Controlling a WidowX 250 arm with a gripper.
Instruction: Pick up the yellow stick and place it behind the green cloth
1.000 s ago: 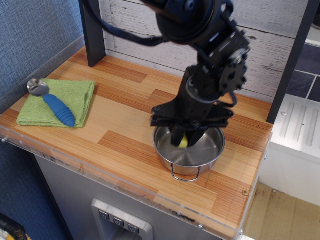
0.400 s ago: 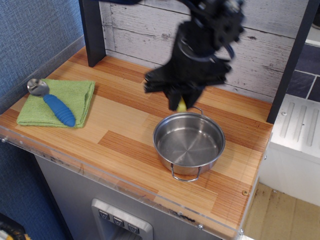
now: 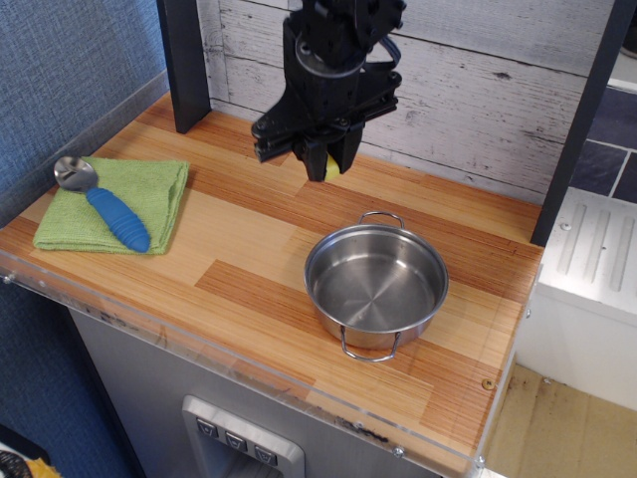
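My gripper [image 3: 328, 165] is shut on the yellow stick [image 3: 332, 167], whose lower end shows between the black fingers. It hangs in the air above the back middle of the wooden counter, left of and behind the steel pot. The green cloth [image 3: 149, 194] lies folded at the left end of the counter, well to the left of the gripper. Most of the stick is hidden by the fingers.
A steel pot [image 3: 376, 284] stands at the front right, with nothing in it. A blue ribbed-handled scoop [image 3: 107, 210] lies on the cloth. A dark post [image 3: 184, 65] stands at the back left, behind the cloth. A white plank wall runs along the back.
The gripper has lifted the yellow stick out of the pot and carried it up, back and to the left. The pot now holds nothing.
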